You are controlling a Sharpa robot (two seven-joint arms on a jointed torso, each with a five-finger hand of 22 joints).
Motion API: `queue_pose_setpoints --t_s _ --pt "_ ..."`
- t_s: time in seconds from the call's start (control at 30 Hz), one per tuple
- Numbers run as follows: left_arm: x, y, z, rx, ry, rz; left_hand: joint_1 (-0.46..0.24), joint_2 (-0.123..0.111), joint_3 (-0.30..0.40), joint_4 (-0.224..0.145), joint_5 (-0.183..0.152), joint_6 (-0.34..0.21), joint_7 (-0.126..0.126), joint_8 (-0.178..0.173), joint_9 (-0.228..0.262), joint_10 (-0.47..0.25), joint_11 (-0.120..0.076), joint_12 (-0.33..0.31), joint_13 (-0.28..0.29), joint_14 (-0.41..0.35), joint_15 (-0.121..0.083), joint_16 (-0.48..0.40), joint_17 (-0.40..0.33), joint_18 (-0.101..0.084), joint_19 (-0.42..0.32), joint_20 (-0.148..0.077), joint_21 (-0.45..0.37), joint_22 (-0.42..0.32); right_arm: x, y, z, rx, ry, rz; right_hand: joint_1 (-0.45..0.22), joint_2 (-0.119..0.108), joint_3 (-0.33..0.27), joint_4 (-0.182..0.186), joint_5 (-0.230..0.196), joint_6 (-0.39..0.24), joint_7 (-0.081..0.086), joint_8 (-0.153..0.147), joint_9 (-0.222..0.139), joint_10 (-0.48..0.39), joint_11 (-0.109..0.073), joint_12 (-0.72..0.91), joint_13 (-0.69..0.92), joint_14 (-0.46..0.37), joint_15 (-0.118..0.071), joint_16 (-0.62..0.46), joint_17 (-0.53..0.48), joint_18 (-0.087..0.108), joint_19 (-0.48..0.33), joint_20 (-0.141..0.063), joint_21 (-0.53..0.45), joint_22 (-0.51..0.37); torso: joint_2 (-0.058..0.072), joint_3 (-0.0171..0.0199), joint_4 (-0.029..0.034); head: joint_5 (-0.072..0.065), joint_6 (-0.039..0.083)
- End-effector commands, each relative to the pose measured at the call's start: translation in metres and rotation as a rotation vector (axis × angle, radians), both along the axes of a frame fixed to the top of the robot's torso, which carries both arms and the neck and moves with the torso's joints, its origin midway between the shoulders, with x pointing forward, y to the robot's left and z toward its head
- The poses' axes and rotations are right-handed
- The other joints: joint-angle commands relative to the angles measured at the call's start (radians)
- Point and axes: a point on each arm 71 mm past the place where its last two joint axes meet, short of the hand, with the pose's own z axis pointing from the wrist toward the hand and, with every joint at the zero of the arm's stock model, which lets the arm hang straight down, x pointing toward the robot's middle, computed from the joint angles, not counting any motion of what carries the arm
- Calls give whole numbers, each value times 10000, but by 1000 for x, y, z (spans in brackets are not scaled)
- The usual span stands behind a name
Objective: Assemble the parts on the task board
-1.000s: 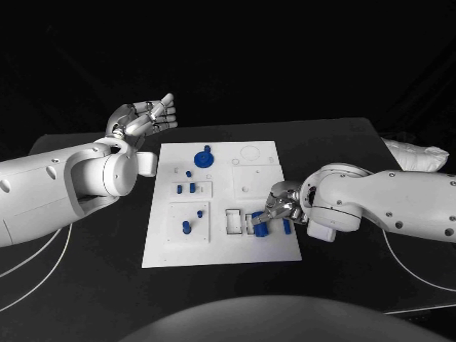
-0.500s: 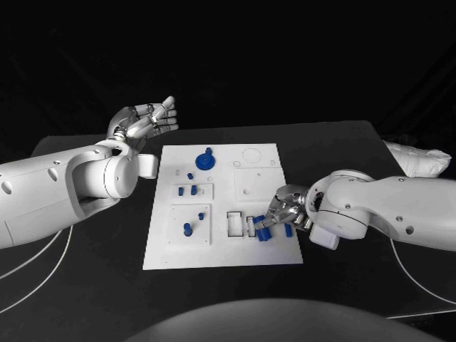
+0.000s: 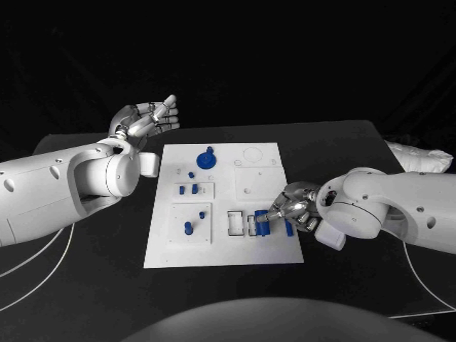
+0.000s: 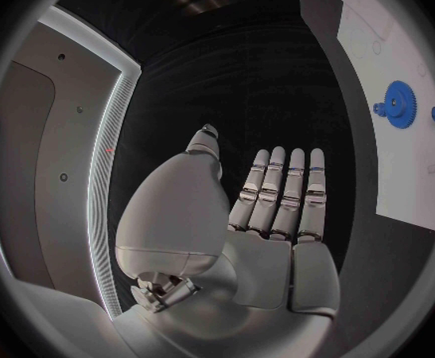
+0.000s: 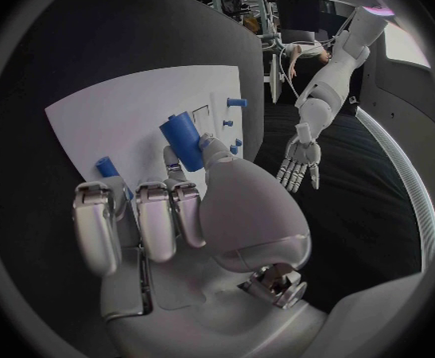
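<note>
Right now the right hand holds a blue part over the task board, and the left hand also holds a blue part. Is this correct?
Not quite. The right hand does hold a blue part over the task board, but the left hand holds nothing: the left wrist view shows its fingers straight and apart, off the board.

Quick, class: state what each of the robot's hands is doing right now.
Left hand: open, holding nothing, raised beside the task board.
Right hand: holding a blue part over the board.

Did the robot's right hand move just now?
Yes. The right hand rose slightly, staying over about the same spot on the task board, holding a blue part.
</note>
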Motion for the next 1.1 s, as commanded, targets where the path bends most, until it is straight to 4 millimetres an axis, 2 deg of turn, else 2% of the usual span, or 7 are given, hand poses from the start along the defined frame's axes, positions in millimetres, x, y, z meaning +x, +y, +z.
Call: queue_pose_setpoints --t_s 0.03,0.5,0.9,1.1 --pt "0 -2 1 -93 -87 -109 1 122 66 -11 59 -93 214 68 -16 -77 -1 45 -6 -90 -15 36 -10 -26 40 -3 -60 -10 0 4 4 725 90 -137 -45 -5 1962 -1901 -44 422 -302 -51 9 1063 -47 27 2633 1078 40 42 2634 -67 1064 -2 45 2634 -4 0 12 -9 -8" --pt "0 -3 1 -91 -64 -121 1 122 66 -11 59 -93 214 68 -16 -77 -1 45 -6 -90 -15 36 -10 -26 40 -3 -60 -10 4 14 4 1210 861 124 -137 -67 1988 -1860 -182 526 -306 -192 -81 1063 -51 27 2633 1078 36 42 2634 -67 1064 -4 45 2634 -3 -3 15 29 -56" --pt "0 -3 1 -88 -19 -132 4 126 64 -12 60 -95 213 76 -16 -78 -1 56 -5 -91 -15 51 -26 -27 39 -3 -60 -25 12 24 -1 878 1162 259 -221 -99 1989 -1800 -308 593 -311 -299 -144 1063 -55 27 2633 1078 33 42 2634 -67 1064 -6 45 2634 4 -6 20 91 -37" --pt "0 -2 1 -86 -14 -125 4 127 64 -12 60 -95 213 77 -16 -78 -1 57 -5 -91 -15 52 -27 -28 39 -3 -60 -26 16 27 -3 632 1161 294 -244 -106 1992 -1780 -364 617 -314 -339 -167 1063 -58 27 2633 1078 30 42 2634 -67 1064 -7 45 2634 3 -8 1 122 -51"
